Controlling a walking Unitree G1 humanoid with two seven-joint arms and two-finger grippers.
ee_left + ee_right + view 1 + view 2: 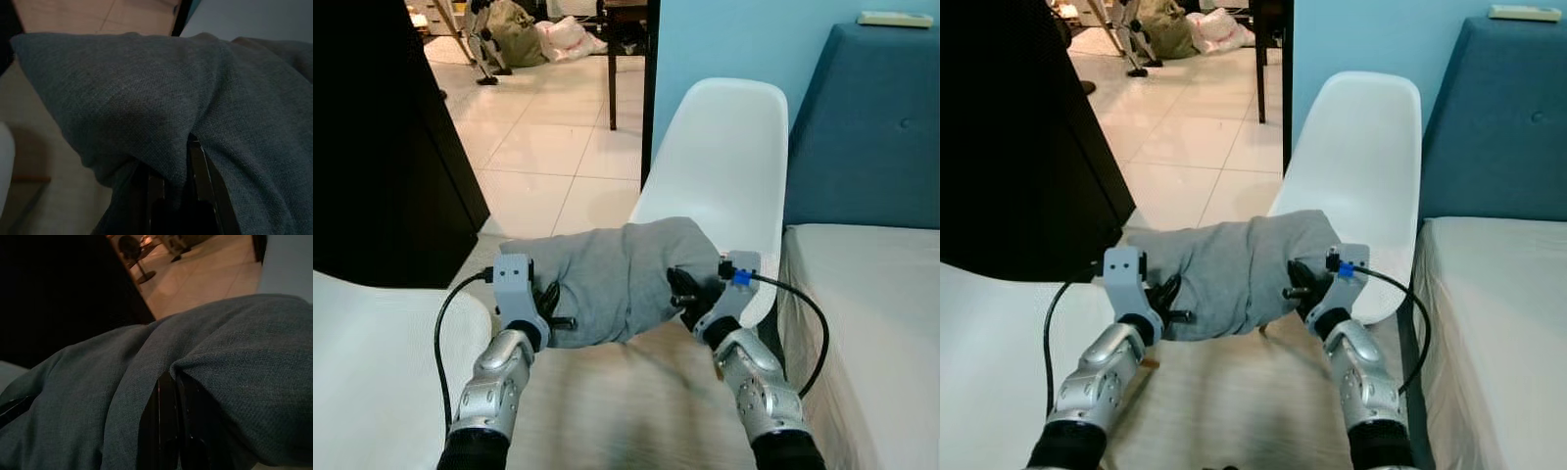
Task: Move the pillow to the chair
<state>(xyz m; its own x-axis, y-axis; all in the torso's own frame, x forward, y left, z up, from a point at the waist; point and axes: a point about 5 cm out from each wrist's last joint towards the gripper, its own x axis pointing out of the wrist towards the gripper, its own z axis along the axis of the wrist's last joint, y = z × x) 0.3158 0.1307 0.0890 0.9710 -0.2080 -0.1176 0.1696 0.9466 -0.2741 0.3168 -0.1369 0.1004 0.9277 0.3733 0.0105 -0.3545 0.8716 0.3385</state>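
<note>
A grey pillow (pixel 617 274) hangs in the air between my two arms, just in front of the white chair (pixel 729 147) and over the front edge of its seat. My left gripper (pixel 551 308) is shut on the pillow's left end. On the pillow's right end my right gripper (pixel 685 294) is also shut. In the left wrist view the grey fabric (pixel 161 112) folds over black fingers (pixel 146 196). The right wrist view has the fabric (pixel 220 357) pinched between the fingers (pixel 164 426).
A blue headboard (pixel 871 137) and a white mattress (pixel 871 323) stand to the right of the chair. A dark cabinet (pixel 382 147) rises at left. A white surface (pixel 372 372) lies at lower left. Tiled floor (pixel 548 147) stretches behind, with bags (pixel 548 34) far back.
</note>
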